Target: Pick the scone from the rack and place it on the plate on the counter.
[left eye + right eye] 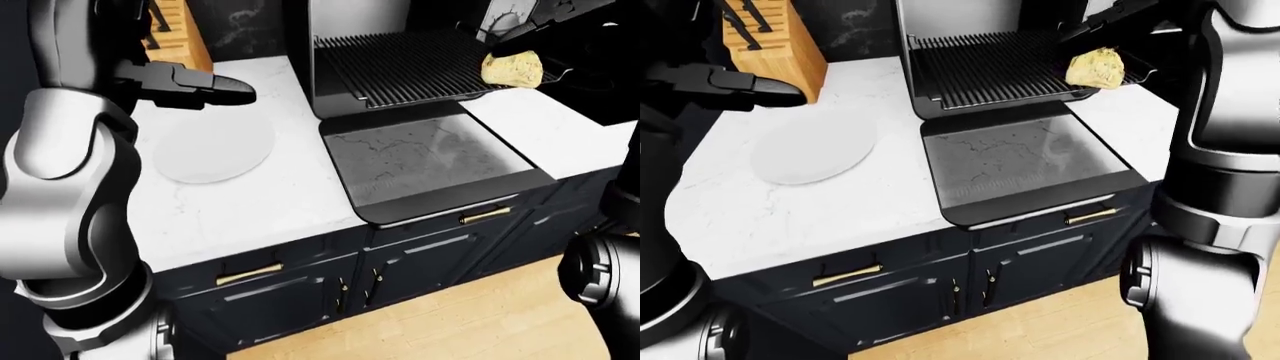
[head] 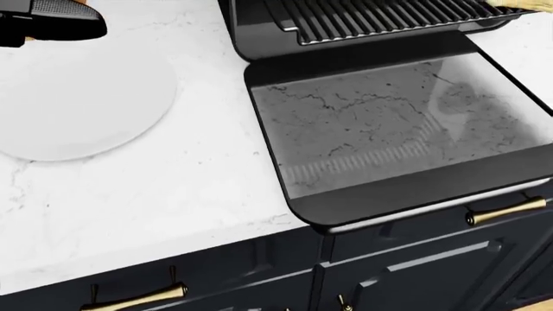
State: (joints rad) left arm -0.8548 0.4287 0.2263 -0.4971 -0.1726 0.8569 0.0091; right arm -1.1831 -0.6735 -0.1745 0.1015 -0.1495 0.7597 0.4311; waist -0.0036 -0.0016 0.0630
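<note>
The pale yellow scone (image 1: 512, 68) is at the right end of the pulled-out black oven rack (image 1: 400, 67). My right hand (image 1: 528, 58) has dark fingers above the scone and is not yet shut on it. The round white plate (image 1: 215, 146) lies on the white marble counter (image 1: 240, 210), left of the oven. My left hand (image 1: 225, 88) hovers over the plate's upper edge, fingers stretched out, open and empty. In the head view the plate (image 2: 78, 103) fills the upper left and the scone is nearly out of the picture.
The oven door (image 1: 425, 161) lies folded down flat below the rack, its glass jutting past the counter edge. A wooden knife block (image 1: 770, 45) stands above the plate at the counter's top left. Dark cabinets with brass handles (image 1: 248, 273) are below.
</note>
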